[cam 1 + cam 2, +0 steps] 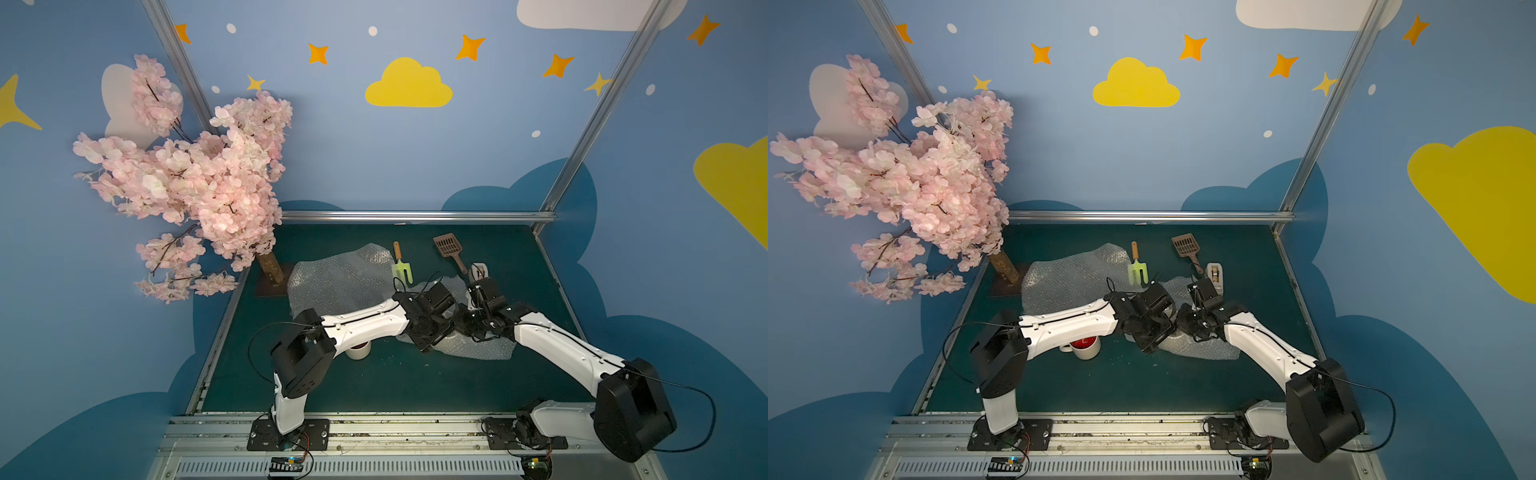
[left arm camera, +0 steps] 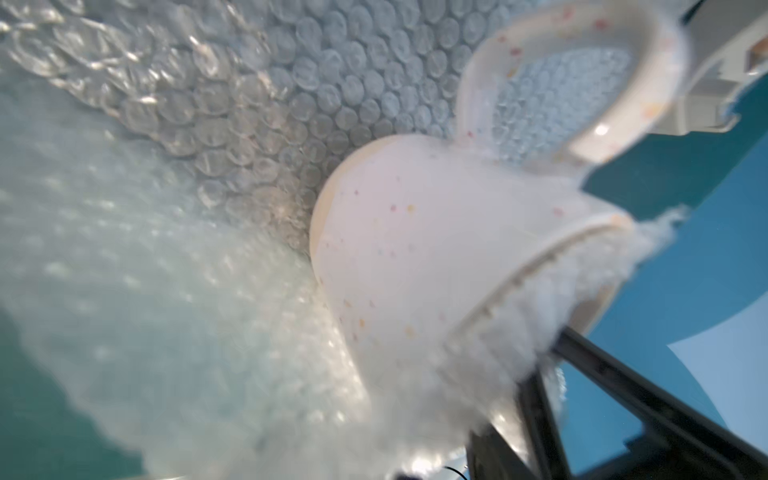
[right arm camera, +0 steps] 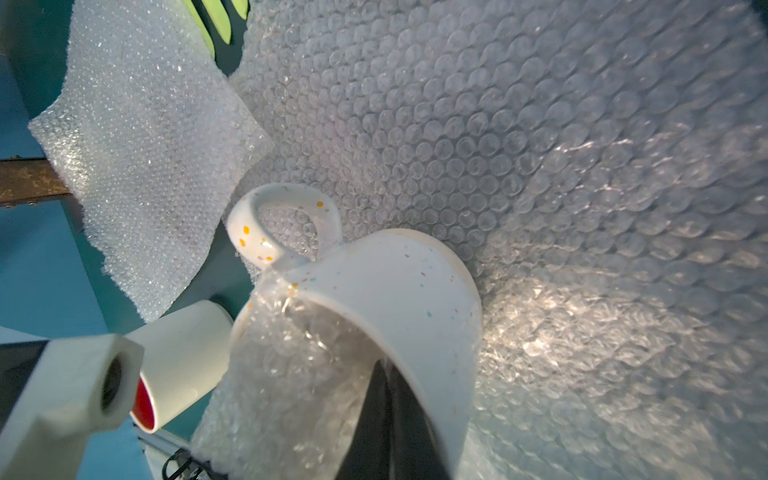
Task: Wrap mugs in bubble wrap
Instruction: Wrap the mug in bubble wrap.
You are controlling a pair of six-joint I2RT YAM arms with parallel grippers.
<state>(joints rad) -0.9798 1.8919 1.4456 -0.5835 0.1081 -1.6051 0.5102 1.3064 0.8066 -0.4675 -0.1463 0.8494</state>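
Speckled mug (image 3: 395, 291) is seen lying on its side on the near bubble wrap sheet (image 3: 540, 166), toward the right of the table (image 1: 374, 386). Its loop handle is raised off the sheet and its base is pressed into the bubbles. One edge of that sheet is bunched up and stuffed into the mug's mouth.

Right gripper (image 3: 386, 382) - jaws are brought fully together, with the tips poked into the mouth between the wrap and the mug wall. Whether wrap is pinched between them cannot be told.

Left gripper (image 1: 436, 328) - moving right beside the right one over the same sheet. Its fingers are hidden in both top views and lost behind blurred wrap in the left wrist view, so the jaw state cannot be told.

Red-lined mug (image 1: 1086, 349) is set upright on bare table under the left forearm, apart from both sheets.

Far bubble wrap sheet (image 1: 332, 278) is spread behind it, near the blossom tree (image 1: 199, 178).

A garden fork (image 1: 402, 268) is laid at that sheet's right edge. A scoop (image 1: 449, 247) and tape dispenser (image 1: 1214, 274) are placed further right.
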